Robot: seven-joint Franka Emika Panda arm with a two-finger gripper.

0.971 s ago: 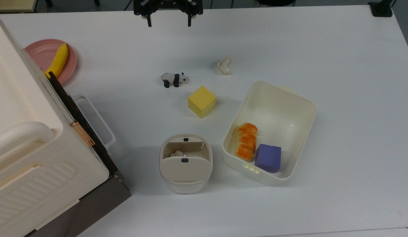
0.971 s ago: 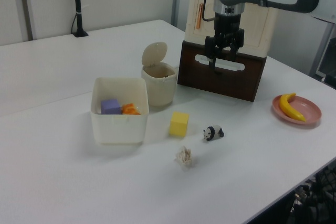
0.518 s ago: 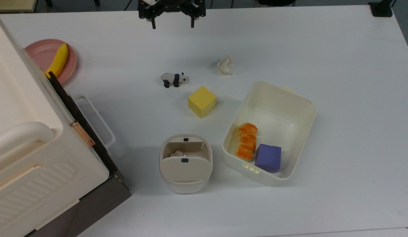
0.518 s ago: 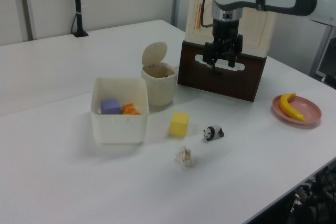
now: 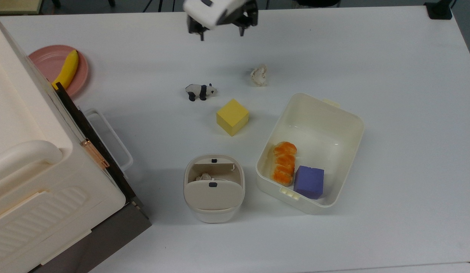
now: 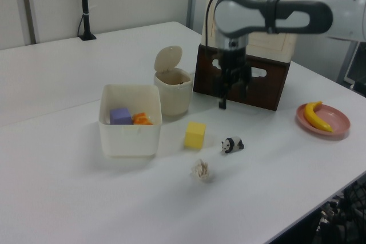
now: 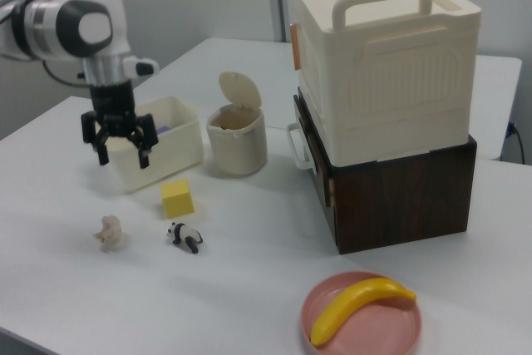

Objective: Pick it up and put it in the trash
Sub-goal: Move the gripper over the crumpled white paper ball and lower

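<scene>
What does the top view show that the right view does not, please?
Top view: it looks down into the tub, with bread beside a purple block, and into the bin, with paper inside. Right view: the flap standing up, and the crate on a dark box. Both: the wad, the open gripper, panda, cube, banana.

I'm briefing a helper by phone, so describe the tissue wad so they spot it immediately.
Start at the large cream tub holding the bread and purple block. In the top view, the tissue wad lies on the bare table up and to the left of the upper-left corner of that tub. Unlike the yellow cube and panda figurine nearby, it is off-white, crumpled and shapeless.
</scene>
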